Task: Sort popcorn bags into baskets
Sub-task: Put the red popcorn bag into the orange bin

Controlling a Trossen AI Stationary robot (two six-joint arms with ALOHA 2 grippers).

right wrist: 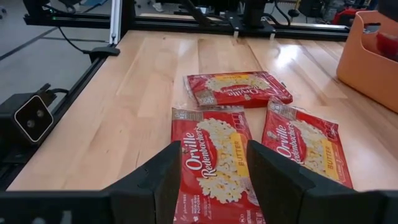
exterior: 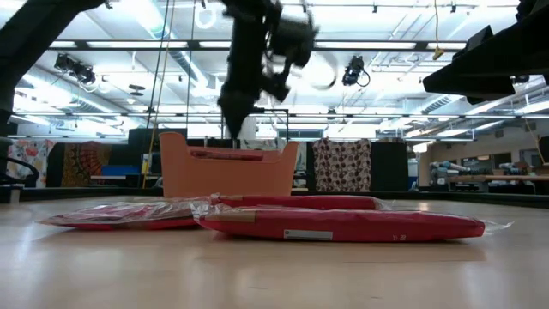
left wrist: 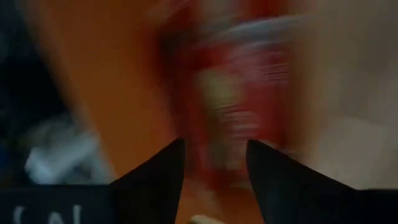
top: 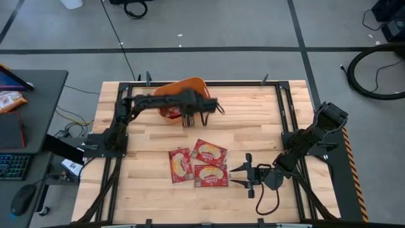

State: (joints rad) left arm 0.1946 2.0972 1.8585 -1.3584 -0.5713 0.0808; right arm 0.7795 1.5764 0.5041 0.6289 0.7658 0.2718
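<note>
The orange basket (top: 172, 90) stands at the table's far side, partly under my left arm; in the low view the basket (exterior: 227, 174) shows red packets (exterior: 225, 154) at its rim. My left gripper (top: 195, 120) hangs open over the basket's near edge. In the blurred left wrist view, my left gripper (left wrist: 214, 158) looks at the basket's orange wall (left wrist: 112, 93) and a red packet (left wrist: 233, 93). Three popcorn bags (top: 181, 165) (top: 209, 151) (top: 211, 176) lie flat on the table's middle. My right gripper (top: 242, 172) is open, just right of them, touching nothing; my right gripper (right wrist: 211, 168) frames the nearest bag (right wrist: 214, 155).
A desk (top: 38, 88) left of the table holds a keyboard (top: 12, 168), a mouse (top: 22, 199) and an orange-and-white snack bag (top: 9, 100). Black frame rails (top: 288, 107) run along the table's sides. Bare wood (top: 253, 117) lies between basket and right arm.
</note>
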